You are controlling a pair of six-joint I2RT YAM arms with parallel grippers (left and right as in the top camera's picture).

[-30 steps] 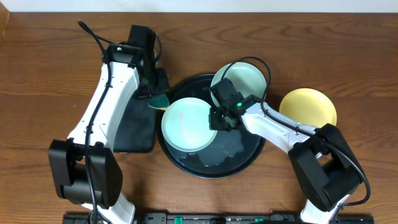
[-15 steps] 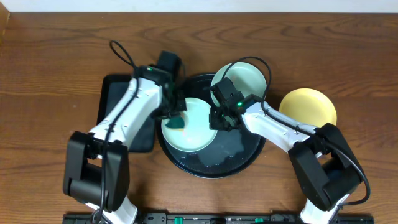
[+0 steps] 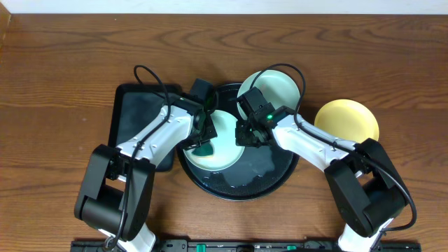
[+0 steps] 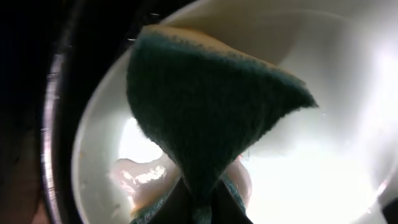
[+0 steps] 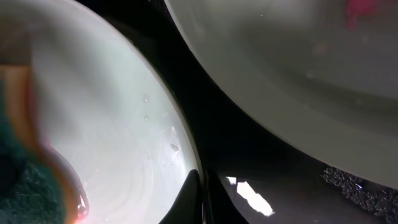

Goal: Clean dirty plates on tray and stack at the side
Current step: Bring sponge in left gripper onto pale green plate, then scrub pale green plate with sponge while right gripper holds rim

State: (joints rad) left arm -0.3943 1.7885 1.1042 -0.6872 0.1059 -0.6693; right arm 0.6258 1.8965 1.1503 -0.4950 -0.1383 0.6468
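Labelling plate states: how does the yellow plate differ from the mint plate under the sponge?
Colour: yellow plate pale yellow, mint plate aqua. Place: yellow plate on the table right of the tray; mint plate inside it. Contact: yellow plate untouched; mint plate under the sponge in the left gripper, right gripper pinching its rim. Both round, shallow.
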